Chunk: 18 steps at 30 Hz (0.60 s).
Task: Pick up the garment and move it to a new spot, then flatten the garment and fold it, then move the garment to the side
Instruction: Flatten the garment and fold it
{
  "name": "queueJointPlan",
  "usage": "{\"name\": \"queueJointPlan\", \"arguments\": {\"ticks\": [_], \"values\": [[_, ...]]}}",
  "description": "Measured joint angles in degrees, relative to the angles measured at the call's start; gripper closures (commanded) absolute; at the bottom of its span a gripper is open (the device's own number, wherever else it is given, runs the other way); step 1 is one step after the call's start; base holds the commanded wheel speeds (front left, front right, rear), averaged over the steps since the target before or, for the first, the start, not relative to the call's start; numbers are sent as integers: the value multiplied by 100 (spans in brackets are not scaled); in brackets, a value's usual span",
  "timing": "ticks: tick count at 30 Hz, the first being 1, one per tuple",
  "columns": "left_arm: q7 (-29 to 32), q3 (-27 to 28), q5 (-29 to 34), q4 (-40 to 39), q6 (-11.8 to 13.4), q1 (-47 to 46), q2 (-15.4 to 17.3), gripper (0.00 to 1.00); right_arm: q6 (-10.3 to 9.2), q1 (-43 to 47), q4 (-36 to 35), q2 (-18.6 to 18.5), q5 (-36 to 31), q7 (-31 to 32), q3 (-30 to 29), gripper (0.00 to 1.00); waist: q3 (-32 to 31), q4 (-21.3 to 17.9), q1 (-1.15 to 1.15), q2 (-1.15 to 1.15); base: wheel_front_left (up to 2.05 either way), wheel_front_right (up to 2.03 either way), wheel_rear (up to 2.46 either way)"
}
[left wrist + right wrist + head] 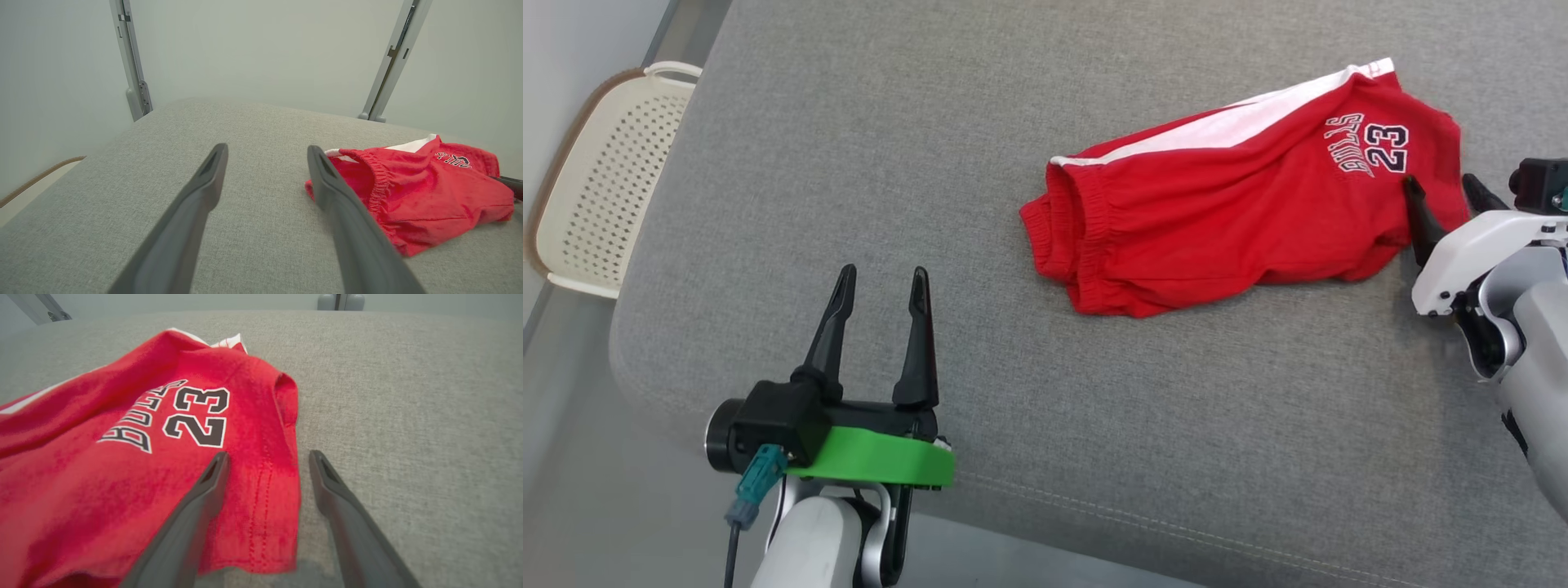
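The garment [1241, 200] is a pair of red shorts with a white side stripe and the number 23, lying crumpled on the grey cushion. My right gripper [1444, 189] is open at its right hem; in the right wrist view the hem edge [278, 498] lies between the two fingers of the right gripper [267, 459]. My left gripper [882, 282] stands open over bare fabric, well to the left of the waistband. In the left wrist view the garment [421, 192] lies right of the left gripper [265, 153].
The grey cushion [980, 163] spreads wide around the garment, its front seam running near the bottom. A cream perforated basket [600, 175] sits off the cushion's left edge. Metal frame posts [132, 61] stand behind the cushion.
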Motion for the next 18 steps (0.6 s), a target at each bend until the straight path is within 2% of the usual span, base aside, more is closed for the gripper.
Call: {"name": "queueJointPlan", "arguments": {"ticks": [11,12,13,18], "values": [[0,-178,-107,-10,76,-94,-2,0,-18,-495,322,16,679,40,506,0,273,365,0,0,0,0,0],[0,-186,-120,-10,89,-94,-2,0,-24,-499,323,26,761,46,538,57,278,373,0,0,0,0,0],[0,-189,-130,-10,96,-94,-2,0,-25,-502,322,33,824,47,575,100,279,374,0,0,0,0,0],[0,-180,-142,-18,119,-94,-2,0,-4,-456,235,164,1225,3,721,100,259,312,0,0,0,0,0]]}}
